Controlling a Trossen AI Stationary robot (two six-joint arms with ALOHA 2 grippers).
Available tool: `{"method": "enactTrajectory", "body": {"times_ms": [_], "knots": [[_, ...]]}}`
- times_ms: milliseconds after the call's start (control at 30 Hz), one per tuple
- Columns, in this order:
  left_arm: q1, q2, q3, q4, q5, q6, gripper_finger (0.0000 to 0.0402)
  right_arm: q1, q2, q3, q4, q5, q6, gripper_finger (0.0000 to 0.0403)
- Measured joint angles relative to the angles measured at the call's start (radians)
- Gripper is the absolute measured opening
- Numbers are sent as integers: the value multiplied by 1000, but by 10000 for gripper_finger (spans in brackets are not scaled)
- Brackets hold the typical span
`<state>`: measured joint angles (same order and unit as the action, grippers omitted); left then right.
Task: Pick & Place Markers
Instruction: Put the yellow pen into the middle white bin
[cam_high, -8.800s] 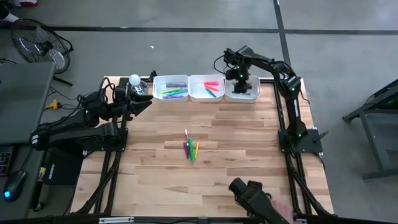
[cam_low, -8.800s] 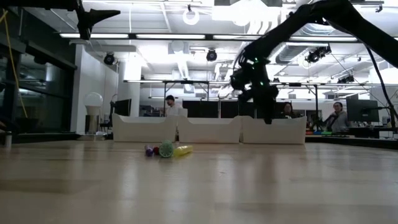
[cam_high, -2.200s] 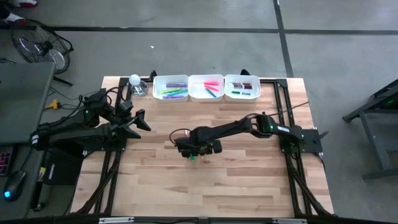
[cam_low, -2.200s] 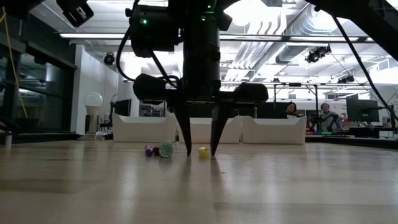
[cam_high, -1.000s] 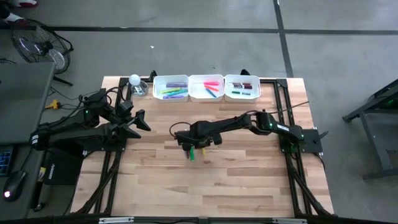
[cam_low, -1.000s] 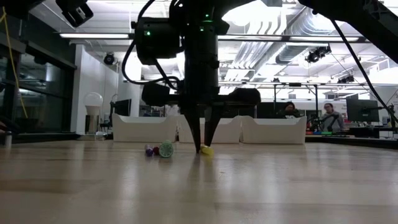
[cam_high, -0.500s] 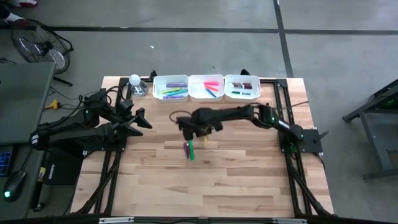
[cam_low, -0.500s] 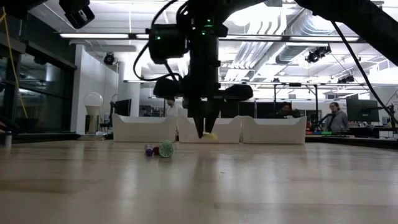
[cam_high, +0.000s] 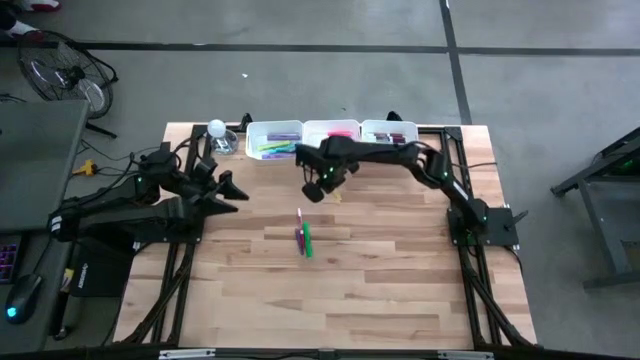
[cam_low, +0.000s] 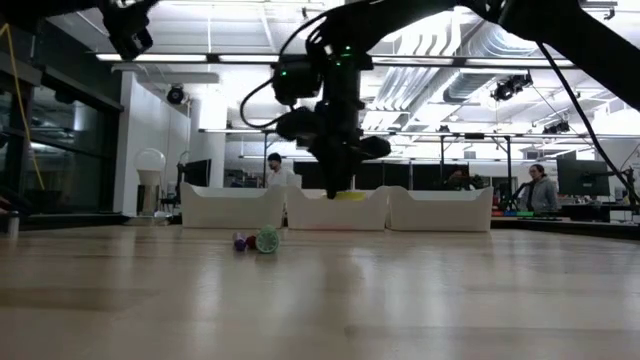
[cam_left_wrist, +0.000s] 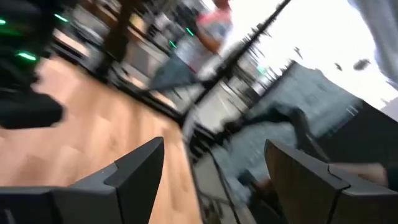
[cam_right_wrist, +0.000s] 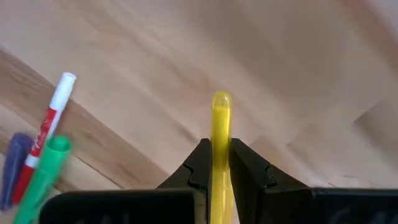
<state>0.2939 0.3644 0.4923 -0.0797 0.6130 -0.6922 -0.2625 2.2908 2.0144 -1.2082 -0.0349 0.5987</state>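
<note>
My right gripper (cam_high: 322, 187) hangs above the table just short of the white trays (cam_high: 275, 128), shut on a yellow marker (cam_right_wrist: 221, 121). The low view shows that marker (cam_low: 347, 196) clear of the wood below the gripper (cam_low: 335, 186). Three more markers, red-and-white (cam_right_wrist: 55, 118), green (cam_right_wrist: 45, 171) and purple (cam_right_wrist: 12, 167), lie side by side on the table's middle (cam_high: 303, 237). More markers lie in the trays. My left gripper (cam_high: 228, 190) stays at the table's left, level and open (cam_left_wrist: 217, 180), with nothing between its fingers. My right gripper pinches the yellow marker's barrel (cam_right_wrist: 220, 144) between its two fingertips (cam_right_wrist: 200, 163). The fingers point down from above and lie across the marker. Its rounded end (cam_right_wrist: 221, 99) sticks out past them; the gripper hides the other end. The marker is lifted clear of the table.
Three white trays stand in a row along the far edge: left (cam_high: 275, 128), middle (cam_high: 331, 127), right (cam_high: 393, 125). A white bulb-shaped object (cam_high: 216, 129) stands left of them. Bare wood lies toward the near edge (cam_high: 330, 300). People sit in the room behind (cam_low: 540, 188).
My right gripper has risen from the table's middle and gone toward the far edge and the trays, rolling about its own axis, still shut. The yellow marker has come up off the wood with it; the three other markers have stayed where they lay.
</note>
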Motion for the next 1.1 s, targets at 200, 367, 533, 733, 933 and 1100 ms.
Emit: {"method": "enactTrajectory", "body": {"times_ms": [200,367,533,733,933,1100], "knots": [[0,0,0,9,-259,4,275,-78,-47,0,8,28,-195,31],[0,0,0,9,-513,-14,275,-150,-73,3,66,75,-367,29],[0,14,0,10,-729,-19,275,-213,-75,3,169,76,-537,33],[0,53,0,17,-892,-50,275,-255,-75,2,273,8,-808,32],[0,94,0,48,-909,-121,275,-287,-74,-2,341,-88,-1061,36],[0,124,0,92,-885,-171,275,-322,-72,-2,370,-81,-1098,35]]}}
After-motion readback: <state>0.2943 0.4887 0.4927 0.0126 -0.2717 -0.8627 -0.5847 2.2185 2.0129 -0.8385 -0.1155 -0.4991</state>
